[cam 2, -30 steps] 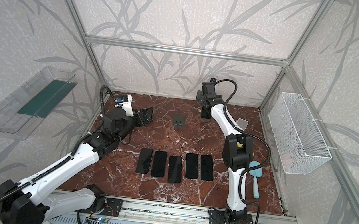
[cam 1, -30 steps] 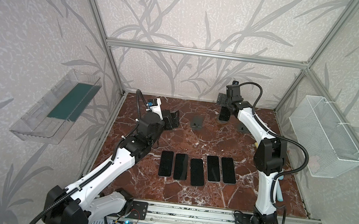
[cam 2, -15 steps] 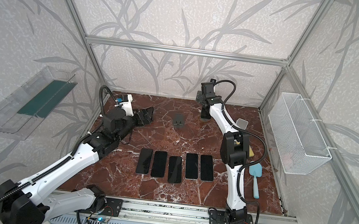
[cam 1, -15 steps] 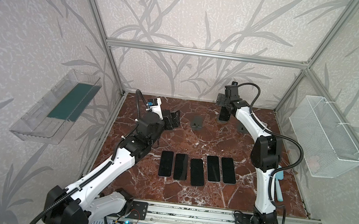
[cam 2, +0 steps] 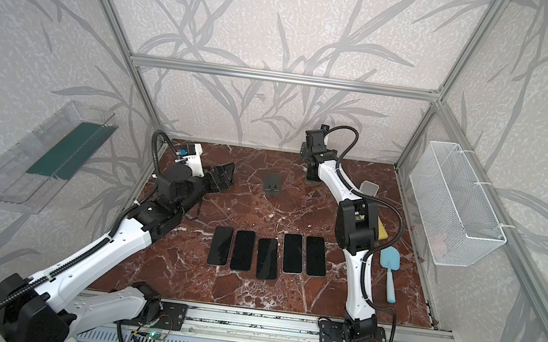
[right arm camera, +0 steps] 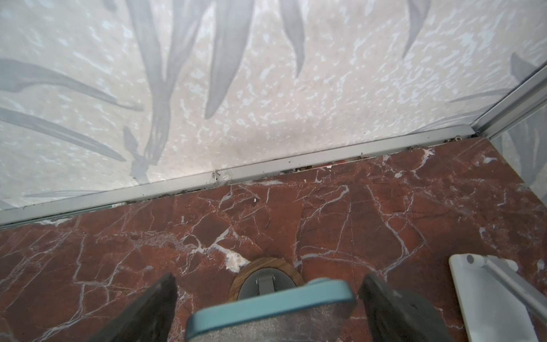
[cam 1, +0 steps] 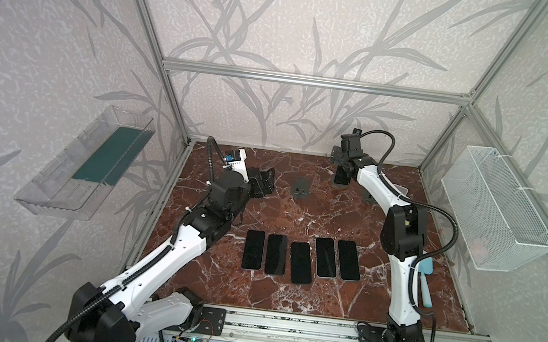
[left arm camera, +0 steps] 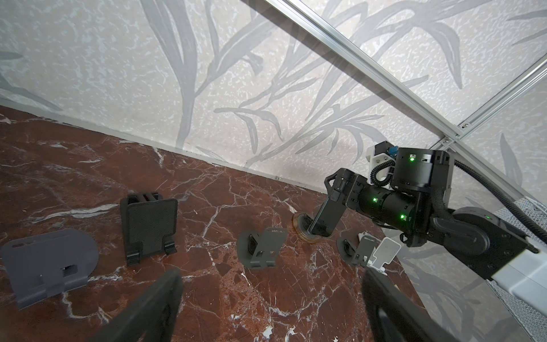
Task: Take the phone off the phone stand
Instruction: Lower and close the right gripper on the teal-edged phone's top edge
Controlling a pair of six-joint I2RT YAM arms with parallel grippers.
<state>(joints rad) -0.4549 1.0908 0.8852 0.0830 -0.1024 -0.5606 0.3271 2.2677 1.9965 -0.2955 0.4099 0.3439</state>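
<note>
Red marble tabletop (cam 1: 295,213), leaf-patterned walls | phone (right arm camera: 272,311) stood on the wood-rimmed round stand (right arm camera: 266,262) near the back wall | right gripper (right arm camera: 269,279) straddled the phone, jaws apart, gap visible on one side | left gripper (left arm camera: 270,272) gaped wide, empty.

Both top views: high in front, looking down over the whole marble floor (cam 1: 296,210); left wrist: low, across toward the phone (left arm camera: 325,219); right wrist: close over that same phone, facing the back wall (right arm camera: 266,88)
</note>
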